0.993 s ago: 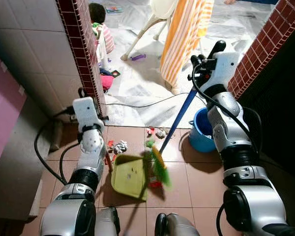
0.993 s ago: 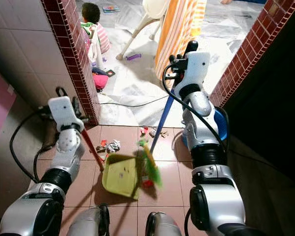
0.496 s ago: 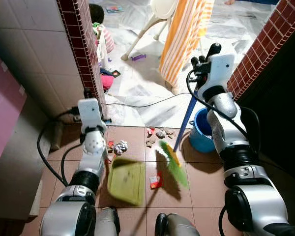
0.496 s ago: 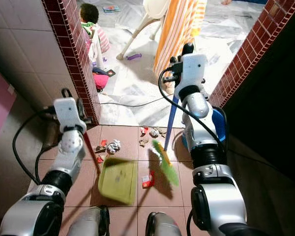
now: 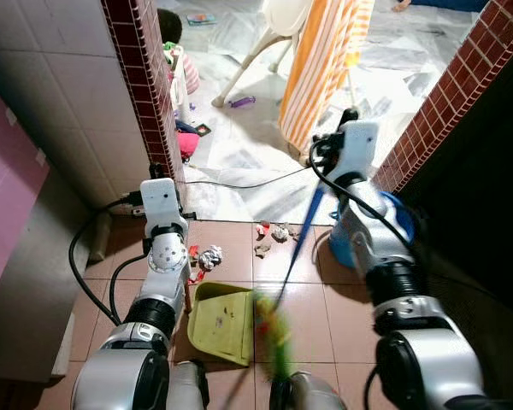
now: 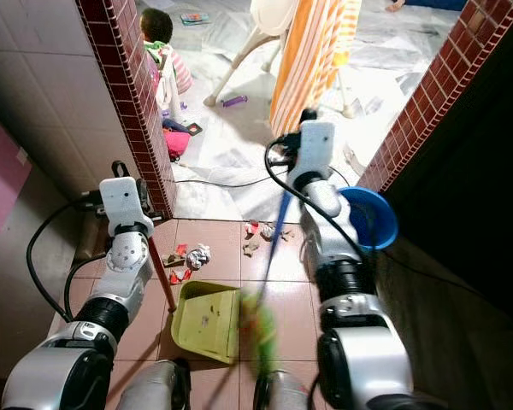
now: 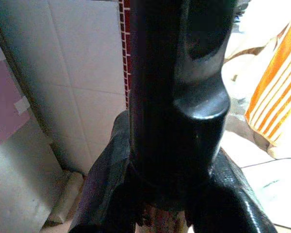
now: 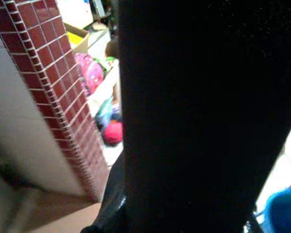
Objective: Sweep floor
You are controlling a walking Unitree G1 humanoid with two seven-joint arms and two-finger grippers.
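Observation:
A yellow-green dustpan [image 5: 220, 312] lies on the brown tiles by my feet. Its red handle [image 6: 162, 275] runs up to my left gripper [image 6: 118, 169], which is shut on it. My right gripper [image 5: 349, 115] is shut on the blue broom handle [image 5: 301, 239]. The green broom head [image 5: 274, 333] is blurred, just right of the dustpan's mouth. A crumpled paper ball [image 5: 209, 256] and small scraps [image 5: 274, 231] lie on the tiles beyond the pan. Red scraps [image 6: 179, 275] lie beside the handle.
A blue bucket [image 6: 372, 218] stands right of the broom, behind my right arm. Brick pillars [image 5: 145, 85] frame a doorway. Beyond it are an orange striped cloth [image 5: 325, 60], a white chair [image 5: 274, 26], a black cable [image 5: 239, 184] and a seated child [image 5: 175, 51].
My right arm has swung left and the broom head has swept back toward my feet, beside the dustpan. The dustpan has shifted slightly.

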